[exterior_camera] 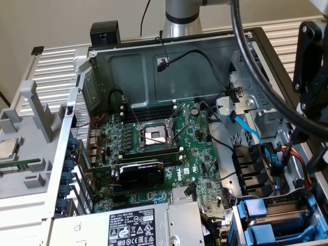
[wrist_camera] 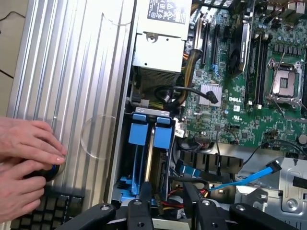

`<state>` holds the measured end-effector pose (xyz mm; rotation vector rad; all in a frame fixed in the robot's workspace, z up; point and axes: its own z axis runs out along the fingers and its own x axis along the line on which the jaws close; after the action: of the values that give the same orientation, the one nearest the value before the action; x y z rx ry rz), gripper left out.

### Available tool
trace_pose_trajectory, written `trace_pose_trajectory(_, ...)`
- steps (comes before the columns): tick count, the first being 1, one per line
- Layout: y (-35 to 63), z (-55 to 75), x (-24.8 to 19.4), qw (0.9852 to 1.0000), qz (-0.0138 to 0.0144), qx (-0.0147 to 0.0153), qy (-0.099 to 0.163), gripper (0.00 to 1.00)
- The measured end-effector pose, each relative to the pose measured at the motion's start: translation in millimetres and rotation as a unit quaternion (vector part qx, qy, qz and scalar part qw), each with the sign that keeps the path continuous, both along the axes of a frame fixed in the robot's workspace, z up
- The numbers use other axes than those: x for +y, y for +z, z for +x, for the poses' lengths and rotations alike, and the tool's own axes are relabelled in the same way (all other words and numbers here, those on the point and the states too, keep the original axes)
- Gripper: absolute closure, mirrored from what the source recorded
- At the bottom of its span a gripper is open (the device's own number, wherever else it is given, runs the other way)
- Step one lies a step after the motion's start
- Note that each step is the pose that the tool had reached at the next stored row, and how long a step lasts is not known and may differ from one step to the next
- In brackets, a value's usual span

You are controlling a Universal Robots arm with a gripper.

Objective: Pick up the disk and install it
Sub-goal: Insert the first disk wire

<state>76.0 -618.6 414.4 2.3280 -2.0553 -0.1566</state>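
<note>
A plain tan wall (exterior_camera: 61, 20) stands at the back. A thin black cord (exterior_camera: 146, 15) hangs down in front of it. Below is a silver metal table (exterior_camera: 54, 69) with long grooves along its top, and it shines a little. The light is soft and even. Past the table's edge lies a pale tan surface (wrist_camera: 7, 45); it may be the floor.

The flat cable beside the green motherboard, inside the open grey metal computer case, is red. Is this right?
Not fully. The exterior view shows that the flat cable is light blue, not red. It does lie beside the green motherboard, inside the open grey metal computer case.
</note>
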Motion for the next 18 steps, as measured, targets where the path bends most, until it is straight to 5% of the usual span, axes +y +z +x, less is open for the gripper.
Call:
trace_pose_trajectory(7,-3.8,1.9,-7.6,0.9997,0.0121,0.0206,0.001,0.61)
trace_pose_trajectory(18,-5.3,12.2,-10.5,0.9993,0.013,0.0221,0.029,0.61)
